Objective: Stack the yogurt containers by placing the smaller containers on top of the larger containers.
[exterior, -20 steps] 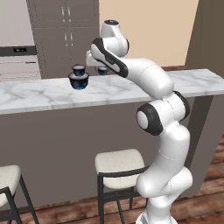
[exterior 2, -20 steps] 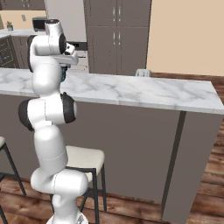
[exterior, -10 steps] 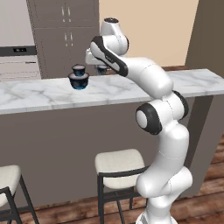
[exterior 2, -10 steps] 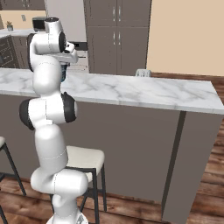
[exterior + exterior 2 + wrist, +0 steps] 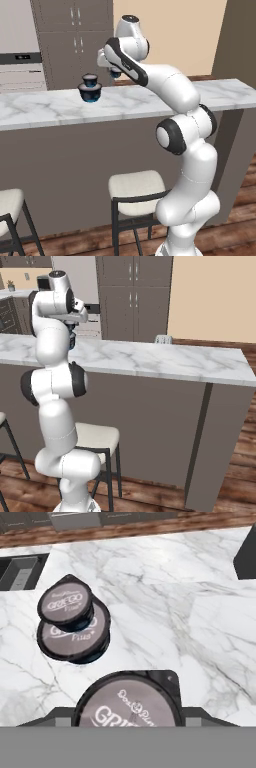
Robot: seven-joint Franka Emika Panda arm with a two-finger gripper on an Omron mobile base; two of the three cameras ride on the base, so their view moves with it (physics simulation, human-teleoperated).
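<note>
Two yogurt containers stand stacked on the marble counter (image 5: 45, 107): a medium cup (image 5: 90, 79) with a pale lid (image 5: 66, 603) sits a little off-centre on the widest cup (image 5: 90, 93), whose lid (image 5: 95, 639) shows beneath it. My gripper (image 5: 115, 73) hangs above the counter just right of the stack, shut on a third, small-looking cup (image 5: 116, 75) with a blue base. In the hand view that held cup's lid (image 5: 129, 704) fills the bottom middle between my fingers, with the gripper (image 5: 127, 714) around it.
A dark recessed panel (image 5: 19, 572) is set into the counter beyond the stack, and a dark block (image 5: 246, 558) stands at the far right. A small pale appliance (image 5: 163, 339) sits further along the counter. Stools (image 5: 135, 187) stand below the counter's front.
The arm has shifted only slightly with the cup still held. The two stacked cups have not moved.
</note>
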